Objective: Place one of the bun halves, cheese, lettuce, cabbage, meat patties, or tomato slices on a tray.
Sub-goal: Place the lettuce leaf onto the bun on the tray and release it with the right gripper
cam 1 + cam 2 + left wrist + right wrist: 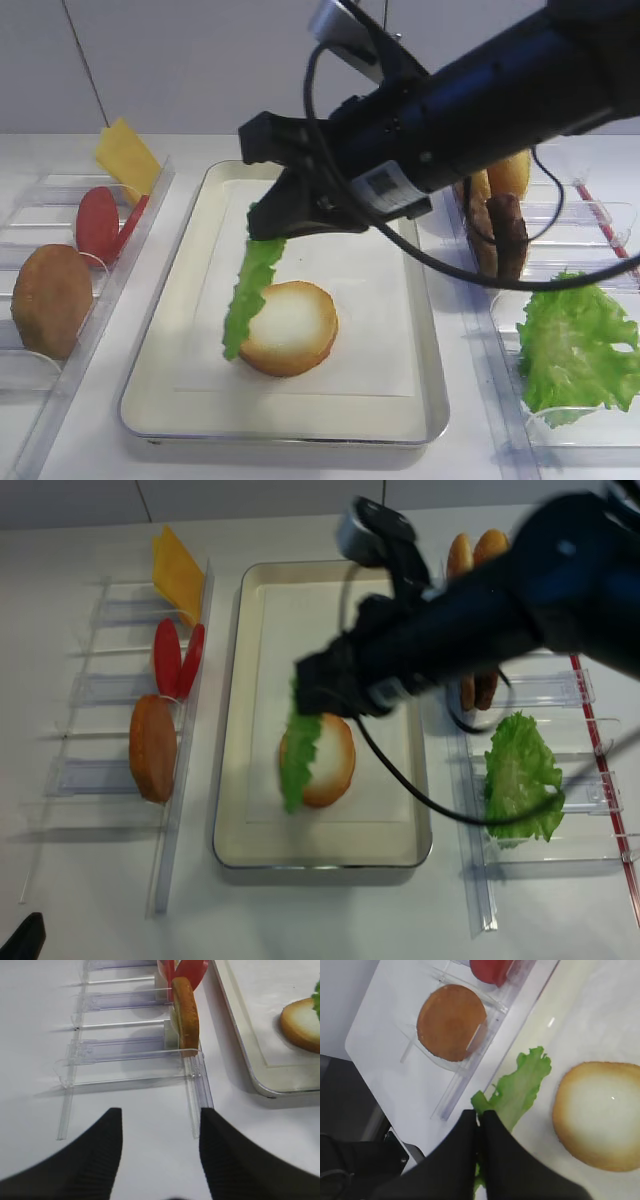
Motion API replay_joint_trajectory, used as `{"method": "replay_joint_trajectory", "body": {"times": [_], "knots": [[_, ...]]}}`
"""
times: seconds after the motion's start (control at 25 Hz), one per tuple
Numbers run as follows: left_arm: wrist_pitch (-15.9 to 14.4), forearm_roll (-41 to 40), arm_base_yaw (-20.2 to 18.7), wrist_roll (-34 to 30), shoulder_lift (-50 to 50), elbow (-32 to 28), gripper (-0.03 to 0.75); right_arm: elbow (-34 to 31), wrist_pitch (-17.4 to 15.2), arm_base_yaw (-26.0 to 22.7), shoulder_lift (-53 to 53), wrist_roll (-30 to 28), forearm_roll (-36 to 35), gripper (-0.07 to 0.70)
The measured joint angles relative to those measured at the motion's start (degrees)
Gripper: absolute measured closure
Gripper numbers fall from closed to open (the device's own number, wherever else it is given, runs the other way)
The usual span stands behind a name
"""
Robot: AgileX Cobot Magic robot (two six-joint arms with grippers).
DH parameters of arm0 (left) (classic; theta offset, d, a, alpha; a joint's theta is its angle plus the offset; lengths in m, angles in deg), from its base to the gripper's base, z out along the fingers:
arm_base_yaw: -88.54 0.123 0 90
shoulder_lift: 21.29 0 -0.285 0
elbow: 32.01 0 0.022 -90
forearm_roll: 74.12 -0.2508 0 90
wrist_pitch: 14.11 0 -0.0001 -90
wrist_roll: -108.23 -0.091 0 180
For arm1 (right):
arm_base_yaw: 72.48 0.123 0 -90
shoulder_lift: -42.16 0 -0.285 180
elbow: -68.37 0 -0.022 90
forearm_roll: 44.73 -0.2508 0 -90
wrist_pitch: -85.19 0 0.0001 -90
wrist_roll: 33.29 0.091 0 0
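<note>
My right gripper [263, 228] is shut on the top edge of the lettuce [250, 295], a frilly green leaf that hangs edge-down over the cream tray [372, 292]. The leaf's lower end is beside the left side of a bun half [290, 328] lying pale face up on the tray liner. From the right wrist, the black fingertips [470, 1119] pinch the lettuce [520, 1089] with that bun half [600, 1112] to the right. My left gripper [160, 1116] stands open and empty over the white table, near the front end of the left rack.
Clear bins on the left hold cheese [127, 155], tomato slices [100, 222] and a brown patty [50, 300]. On the right, bins hold a large wavy green leaf [575, 345], dark meat patties [505, 235] and more buns [508, 172].
</note>
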Motion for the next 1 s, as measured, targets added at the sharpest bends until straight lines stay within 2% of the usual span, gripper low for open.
{"method": "replay_joint_trajectory", "body": {"times": [0.12,0.36,0.56,0.72,1.0], "knots": [[0.0,0.0,0.0,0.0,0.0,0.0,0.385,3.9,-1.2,0.3,4.1,-0.2,-0.3,0.569],[0.0,0.0,0.0,0.0,0.0,0.0,0.385,4.9,-1.6,0.3,11.0,-3.5,-0.9,0.569],[0.0,0.0,0.0,0.0,0.0,0.0,0.385,5.5,-1.0,0.3,12.8,-6.4,-2.0,0.57],[0.0,0.0,0.0,0.0,0.0,0.0,0.385,5.5,0.8,0.3,13.2,-5.3,2.5,0.57],[0.0,0.0,0.0,0.0,0.0,0.0,0.385,5.5,2.2,0.3,13.3,1.1,14.1,0.57]]}}
